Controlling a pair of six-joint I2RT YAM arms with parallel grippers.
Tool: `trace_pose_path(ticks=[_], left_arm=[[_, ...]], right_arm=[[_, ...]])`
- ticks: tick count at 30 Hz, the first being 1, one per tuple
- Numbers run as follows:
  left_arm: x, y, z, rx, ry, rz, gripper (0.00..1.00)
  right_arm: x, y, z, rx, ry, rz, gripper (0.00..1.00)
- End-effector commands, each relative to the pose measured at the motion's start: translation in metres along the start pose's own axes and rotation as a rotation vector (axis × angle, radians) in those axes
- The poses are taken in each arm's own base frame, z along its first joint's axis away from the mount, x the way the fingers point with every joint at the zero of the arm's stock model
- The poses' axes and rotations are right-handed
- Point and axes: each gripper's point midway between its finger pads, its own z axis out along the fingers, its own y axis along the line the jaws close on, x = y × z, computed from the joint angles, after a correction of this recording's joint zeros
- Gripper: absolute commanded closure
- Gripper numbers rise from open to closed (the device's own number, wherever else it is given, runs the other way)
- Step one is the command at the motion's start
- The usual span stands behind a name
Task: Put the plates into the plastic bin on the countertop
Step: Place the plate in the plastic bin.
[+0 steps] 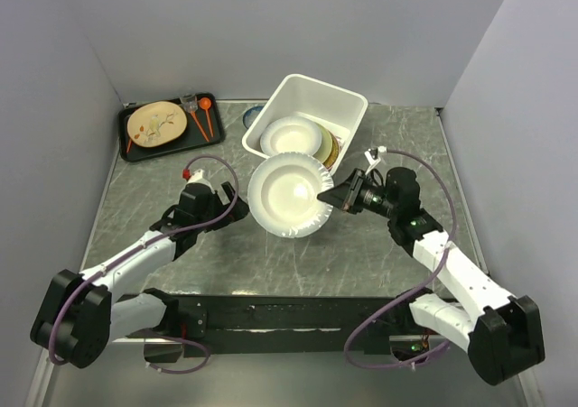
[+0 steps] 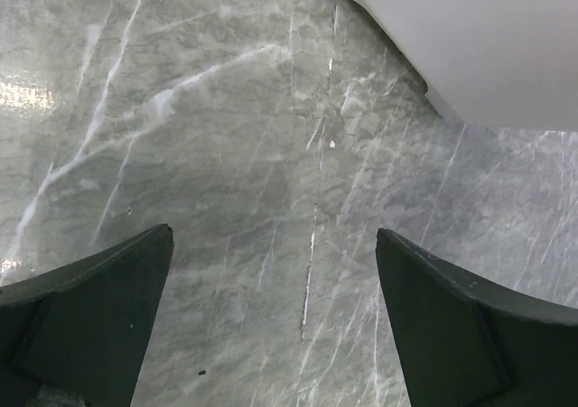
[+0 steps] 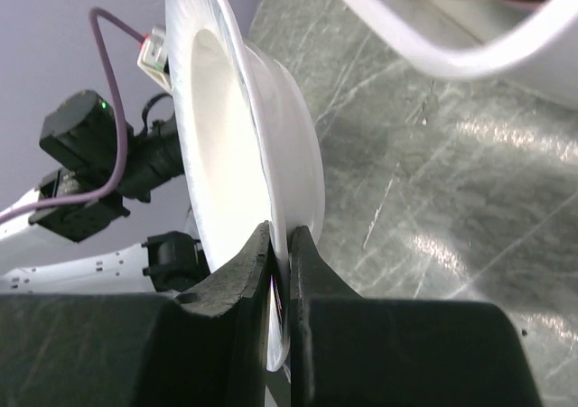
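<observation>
Plate, white [image 1: 287, 193], pinched at its right rim by right gripper [image 3: 282, 245], jaws pressed onto the edge. It hangs over the countertop [image 1: 298, 263], just in front of the plastic bin [image 1: 354, 109]. Bin holds stacked plates [image 1: 291, 136], white one on top. Left gripper [image 2: 273, 235] spread wide, empty, just left of the held plate. Black tray [image 1: 129, 150] back left, well apart.
</observation>
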Motion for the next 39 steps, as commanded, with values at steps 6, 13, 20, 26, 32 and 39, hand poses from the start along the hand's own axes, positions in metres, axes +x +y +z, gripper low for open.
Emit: trace_pose_path(ticks=[6, 13, 20, 26, 32, 39], left_arm=[[-0.005, -0.009, -0.007, 0.05, -0.027, 0.012, 0.01], [-0.007, -0.01, -0.004, 0.042, -0.026, 0.018, 0.01], [-0.003, -0.013, 0.002, 0.056, 0.002, 0.021, 0.01], [0.003, -0.014, 0.008, 0.067, 0.032, 0.023, 0.01], [0.004, -0.011, 0.008, 0.053, 0.033, 0.033, 0.01], [-0.003, -0.013, 0.005, 0.051, 0.008, 0.047, 0.01]], right_arm=[[-0.07, 0.067, 0.014, -0.206, -0.1, -0.1, 1.0], [-0.093, 0.065, 0.018, -0.204, -0.125, -0.102, 1.0], [-0.119, 0.056, 0.019, -0.214, -0.16, -0.063, 1.0], [-0.137, 0.047, 0.023, -0.172, -0.184, -0.074, 1.0], [-0.158, 0.041, 0.026, -0.121, -0.216, -0.095, 1.0], [-0.191, 0.037, 0.045, -0.109, -0.215, -0.102, 1.0]])
